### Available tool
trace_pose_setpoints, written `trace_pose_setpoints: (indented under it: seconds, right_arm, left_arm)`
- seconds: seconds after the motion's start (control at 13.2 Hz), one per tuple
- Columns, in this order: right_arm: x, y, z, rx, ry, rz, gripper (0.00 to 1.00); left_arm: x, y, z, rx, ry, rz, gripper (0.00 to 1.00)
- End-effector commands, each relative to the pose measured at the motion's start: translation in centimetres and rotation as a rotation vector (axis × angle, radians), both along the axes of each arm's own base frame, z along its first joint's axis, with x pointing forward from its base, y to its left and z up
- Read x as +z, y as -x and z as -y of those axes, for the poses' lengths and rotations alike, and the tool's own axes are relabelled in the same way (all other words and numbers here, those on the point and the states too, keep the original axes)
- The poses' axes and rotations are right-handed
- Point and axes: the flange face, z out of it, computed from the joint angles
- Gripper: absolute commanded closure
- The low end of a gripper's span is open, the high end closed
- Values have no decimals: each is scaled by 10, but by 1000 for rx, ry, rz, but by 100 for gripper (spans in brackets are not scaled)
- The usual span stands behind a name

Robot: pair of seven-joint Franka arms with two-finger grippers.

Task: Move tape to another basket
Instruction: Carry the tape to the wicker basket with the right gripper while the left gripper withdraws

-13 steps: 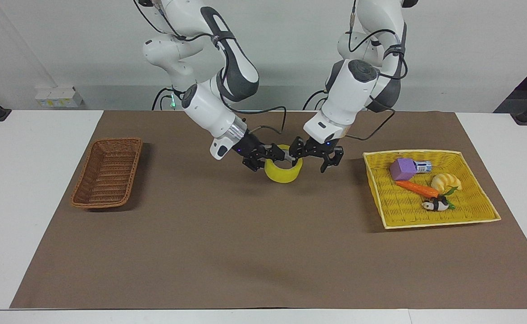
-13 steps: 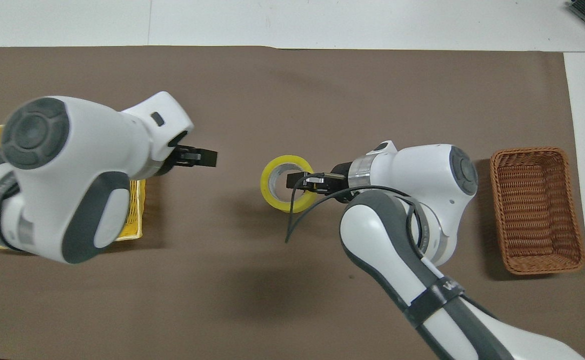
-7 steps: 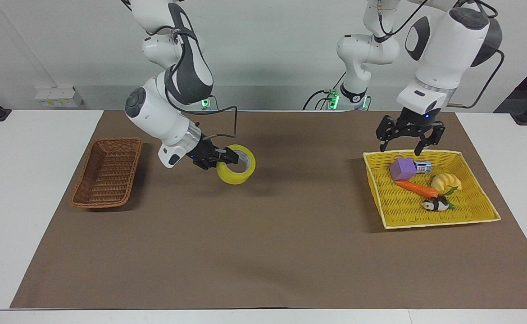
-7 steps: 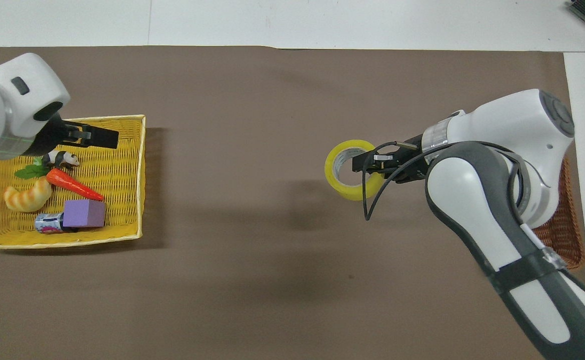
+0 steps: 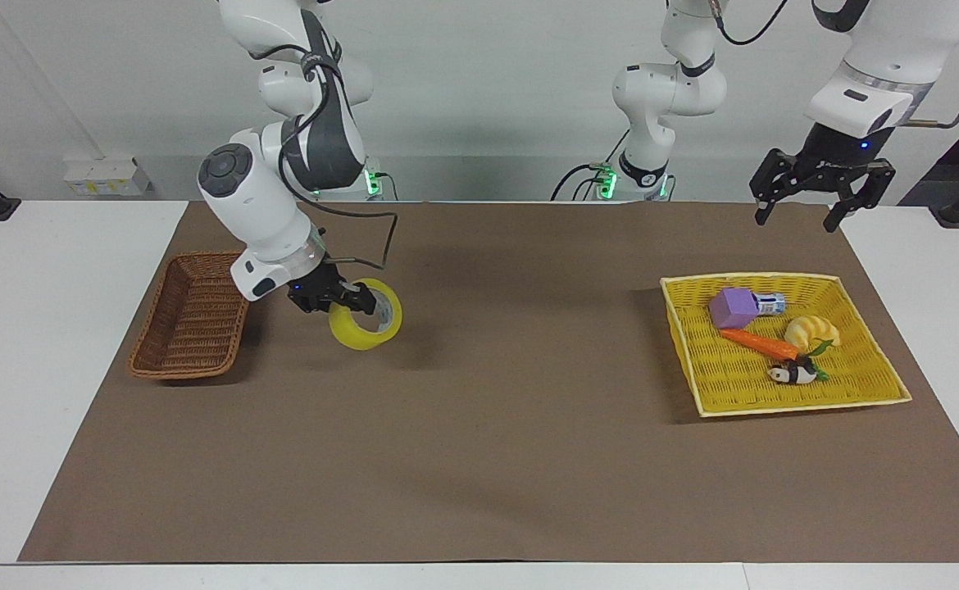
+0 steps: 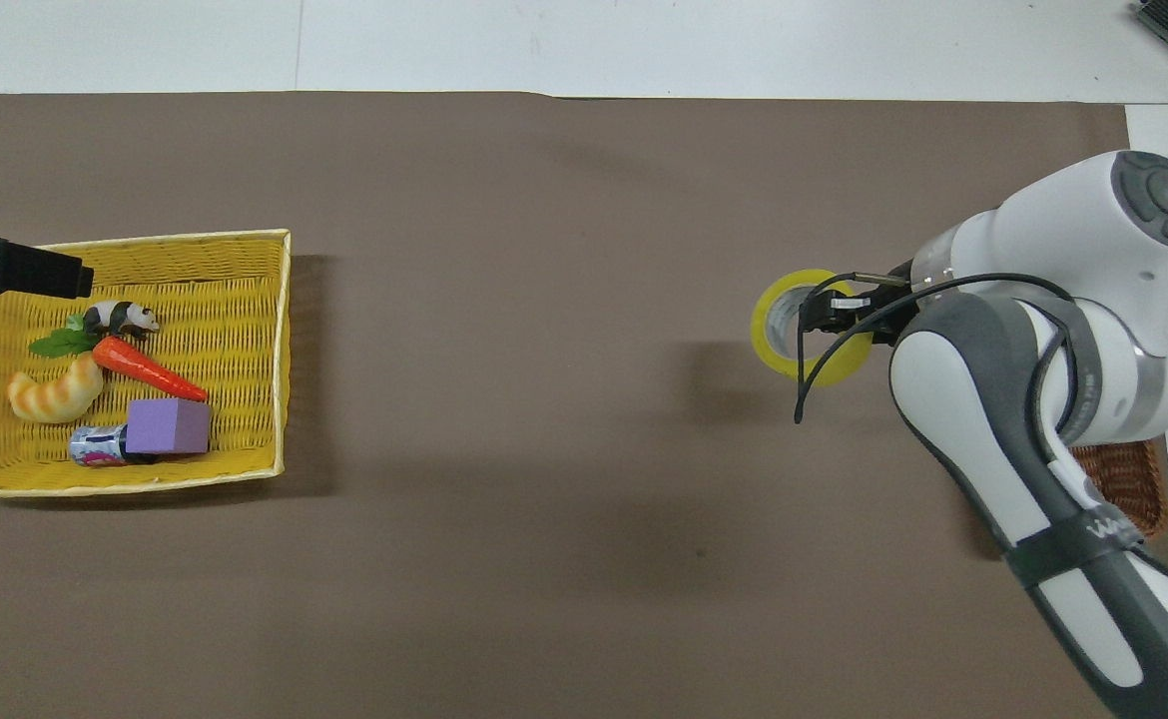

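Note:
The yellow tape (image 5: 362, 334) hangs from my right gripper (image 5: 354, 301), which is shut on the roll's wall with one finger inside the ring. The roll is held a little above the brown mat, beside the brown wicker basket (image 5: 197, 315) on its side toward the table's middle. In the overhead view the tape (image 6: 772, 330) and the right gripper (image 6: 826, 315) show, while the right arm hides most of the brown basket (image 6: 1131, 481). My left gripper (image 5: 815, 187) is open and empty, raised high at the left arm's end of the table.
The wide yellow basket (image 5: 680, 344) at the left arm's end holds a purple block (image 5: 734, 307), a small can, a carrot (image 5: 758, 342), a croissant toy (image 5: 811, 331) and a panda figure. A brown mat (image 5: 479, 426) covers the table.
My right gripper has carried the tape from the table's middle toward the brown basket. My left gripper has drawn back over the yellow basket and risen.

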Motion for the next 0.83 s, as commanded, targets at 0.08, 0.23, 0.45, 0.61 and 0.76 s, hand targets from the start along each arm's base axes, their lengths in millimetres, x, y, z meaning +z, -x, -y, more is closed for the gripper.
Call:
trace_pose_setpoints:
  seconds: [0.08,0.23,0.45,0.61,0.76]
  right_arm:
    - [14,6,43,31,201,-47,100]
    - [15,12,92,3,273,-79,100]
    - [8,34,171,26,299,-121,100]
    - [-5,58,216,26,282,-128,100]
    - [-34,78,244,55,318,-153,85]
  left_arm:
    - [4,-1,-13,1,-20,-18,0]
    - [4,4,-14,1,-19,-22,0]
    - [3,8,-19,13,-19,-35,0]
    - [4,6,-19,15,-18,-26,0]
    - [4,7,-18,15,-18,-29,0]
